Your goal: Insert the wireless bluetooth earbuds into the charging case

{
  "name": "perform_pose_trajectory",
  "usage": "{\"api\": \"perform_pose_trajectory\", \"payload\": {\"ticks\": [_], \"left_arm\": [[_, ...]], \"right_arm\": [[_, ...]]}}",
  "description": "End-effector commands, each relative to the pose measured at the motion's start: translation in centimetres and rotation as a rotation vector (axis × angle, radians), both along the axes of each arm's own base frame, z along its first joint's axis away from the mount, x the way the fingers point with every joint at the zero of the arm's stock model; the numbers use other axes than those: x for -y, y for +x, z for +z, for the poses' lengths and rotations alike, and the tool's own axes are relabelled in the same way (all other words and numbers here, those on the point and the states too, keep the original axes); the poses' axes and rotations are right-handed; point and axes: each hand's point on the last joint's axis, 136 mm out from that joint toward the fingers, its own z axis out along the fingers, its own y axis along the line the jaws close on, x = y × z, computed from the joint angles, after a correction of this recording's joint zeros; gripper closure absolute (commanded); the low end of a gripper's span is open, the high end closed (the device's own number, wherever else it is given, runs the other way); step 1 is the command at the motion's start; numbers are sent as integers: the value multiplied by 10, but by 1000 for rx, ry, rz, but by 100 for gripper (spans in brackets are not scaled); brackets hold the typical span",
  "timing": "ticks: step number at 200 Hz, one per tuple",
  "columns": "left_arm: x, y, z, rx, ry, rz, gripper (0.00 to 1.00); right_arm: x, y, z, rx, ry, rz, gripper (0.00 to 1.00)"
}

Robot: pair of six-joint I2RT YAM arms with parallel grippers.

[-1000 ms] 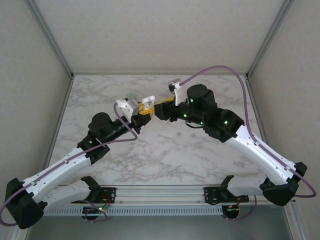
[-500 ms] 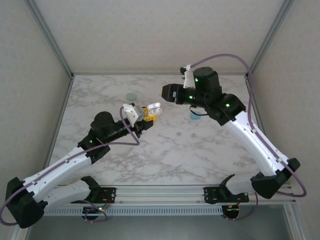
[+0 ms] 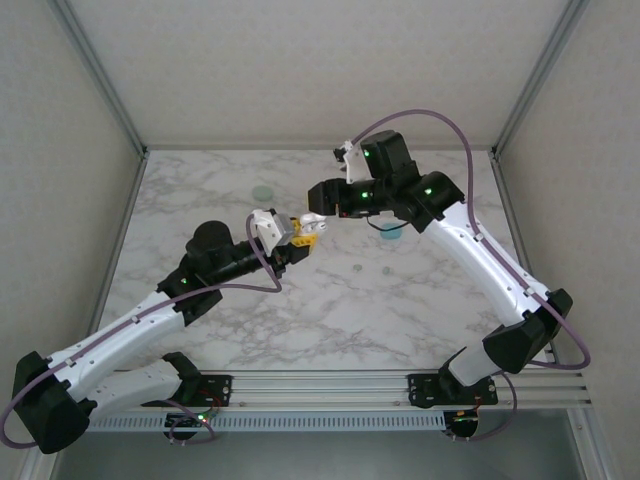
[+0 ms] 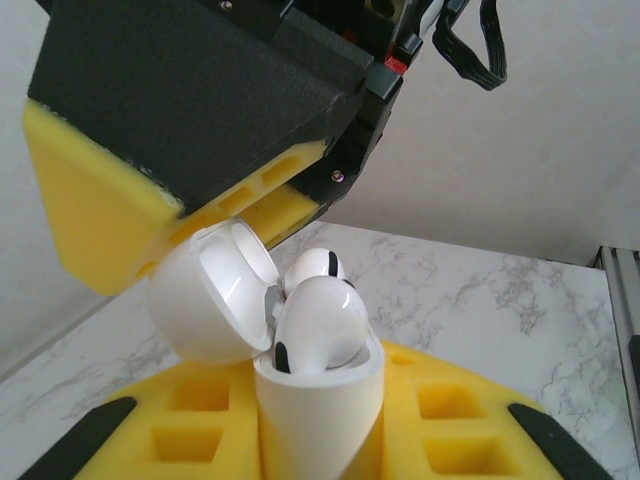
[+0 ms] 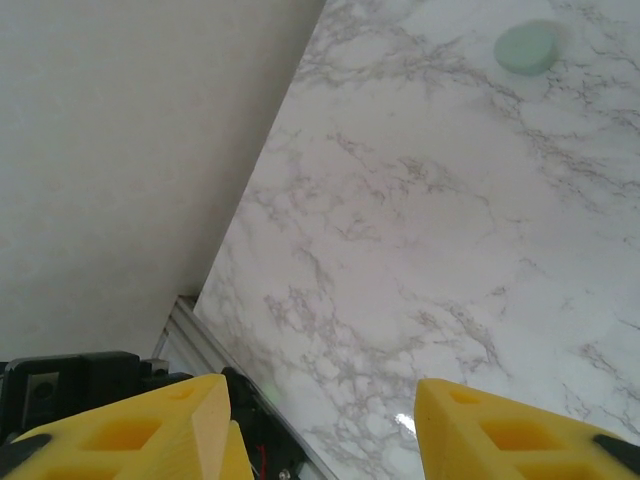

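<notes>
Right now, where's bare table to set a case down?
Bare: the near table, between the two small green discs and the arm bases; also far left, beside the mint disc. Crowded: far centre, left gripper holding the white case, right gripper close by, blue case beside.

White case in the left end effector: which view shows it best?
Left wrist. The case stands close up, lid open, two white earbuds in it. The top view gives it as a small white speck between the arms. The right wrist camera faces the table and a mint disc.
</notes>
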Motion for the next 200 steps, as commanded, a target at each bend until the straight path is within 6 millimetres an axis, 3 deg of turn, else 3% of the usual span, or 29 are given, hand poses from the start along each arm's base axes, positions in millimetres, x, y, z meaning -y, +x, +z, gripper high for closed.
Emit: {"api": "perform_pose_trajectory", "payload": {"ticks": [1, 61, 78, 91, 115, 126, 169, 200], "left_arm": [[-1, 3, 25, 42, -53, 24, 95], [-3, 8, 22, 7, -55, 53, 95], [-3, 12, 15, -20, -38, 70, 94], [-4, 24, 3, -88, -19, 127, 94], [4, 47, -32, -282, 7, 192, 94], [14, 57, -53, -394, 35, 196, 94], [57, 99, -128, -750, 124, 233, 93], [92, 134, -182, -1040, 158, 221, 93]], "right_arm": [[7, -23, 8, 4, 13, 63, 47], [23, -30, 6, 33, 8, 17, 47], [40, -22, 9, 106, -18, -77, 47], [69, -7, 5, 174, -84, -250, 46], [135, 11, -21, 206, -209, -571, 43], [155, 11, -36, 171, -228, -654, 42], [174, 1, -83, 49, -215, -700, 41], [182, -8, -102, -4, -231, -721, 41]]}}
